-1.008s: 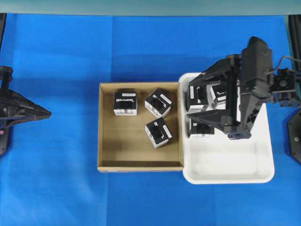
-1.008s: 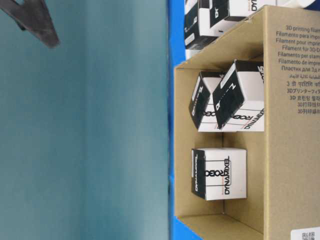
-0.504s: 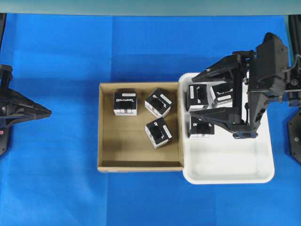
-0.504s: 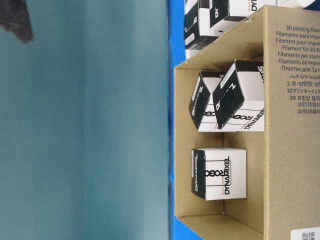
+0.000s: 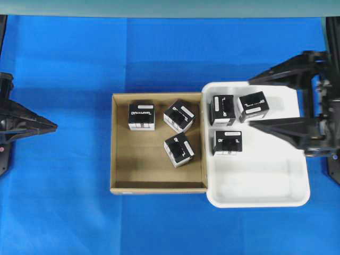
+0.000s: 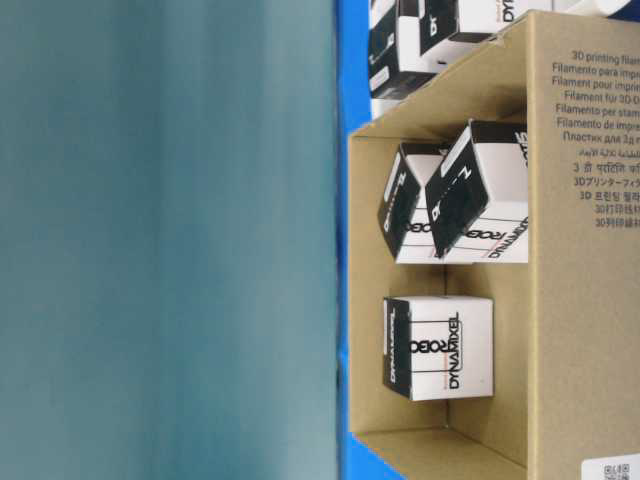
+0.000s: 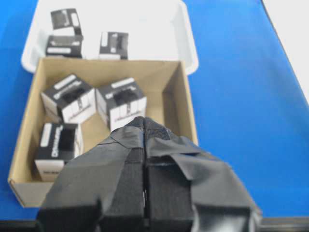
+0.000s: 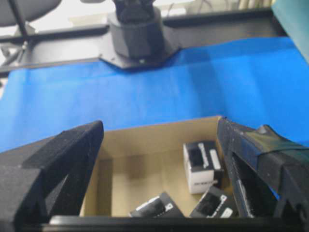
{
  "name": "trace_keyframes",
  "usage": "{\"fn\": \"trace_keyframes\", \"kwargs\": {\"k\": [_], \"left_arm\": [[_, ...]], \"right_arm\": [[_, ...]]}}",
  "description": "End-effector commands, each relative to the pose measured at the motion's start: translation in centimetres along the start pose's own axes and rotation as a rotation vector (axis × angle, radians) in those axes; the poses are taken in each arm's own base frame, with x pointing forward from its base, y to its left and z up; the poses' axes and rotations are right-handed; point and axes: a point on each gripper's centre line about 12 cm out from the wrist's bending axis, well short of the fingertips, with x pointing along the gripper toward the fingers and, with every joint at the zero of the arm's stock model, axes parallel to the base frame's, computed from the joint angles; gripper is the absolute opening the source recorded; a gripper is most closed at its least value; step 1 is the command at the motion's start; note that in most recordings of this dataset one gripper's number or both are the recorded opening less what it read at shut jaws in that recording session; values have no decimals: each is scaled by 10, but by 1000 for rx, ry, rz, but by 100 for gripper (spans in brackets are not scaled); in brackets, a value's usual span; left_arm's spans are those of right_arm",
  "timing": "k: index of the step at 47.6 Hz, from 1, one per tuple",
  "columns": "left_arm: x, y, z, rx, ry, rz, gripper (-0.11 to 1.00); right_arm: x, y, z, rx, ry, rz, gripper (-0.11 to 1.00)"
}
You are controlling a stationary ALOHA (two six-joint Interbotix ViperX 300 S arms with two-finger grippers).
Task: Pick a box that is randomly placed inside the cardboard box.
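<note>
Next, the right gripper (image 5: 249, 102), fingers spread wide and empty over the white tray (image 5: 265, 199), should draw back farther toward the right; left gripper (image 7: 144, 126) pressed closed.

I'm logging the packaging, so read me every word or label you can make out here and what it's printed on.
"DYNAMIXEL" and "ROBO...": side of the near black carton in the cardboard box.
"3D printing filament", "Filamento para impr...": that box's outer wall, with more language lines, cut off.
Lettering on the tray cartons: too small.
</note>
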Motion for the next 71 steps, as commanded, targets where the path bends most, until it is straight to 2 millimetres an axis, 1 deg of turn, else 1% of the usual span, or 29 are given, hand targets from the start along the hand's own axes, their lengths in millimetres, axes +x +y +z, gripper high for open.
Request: {"fn": "trace_keyframes", "kwargs": {"k": [1, 9, 29, 48, 71], "left_arm": [[-2, -1, 10, 5, -31, -3, -7], [-2, -1, 10, -2, -30, -5, -7], [-2, -1, 11, 10, -38, -6, -7], [-8, -2, 18, 11, -78, -8, -7], [-6, -1, 15, 12, -63, -3, -7]], "right_arm": [[-7, 1, 5, 3, -20, 6, 95], [-15, 3, 1, 2, 1, 12, 95], [-15, 5, -2, -1, 16, 24, 95], [-13, 6, -4, 0, 23, 25, 95], [-10, 8, -6, -1, 32, 36, 95]]}}
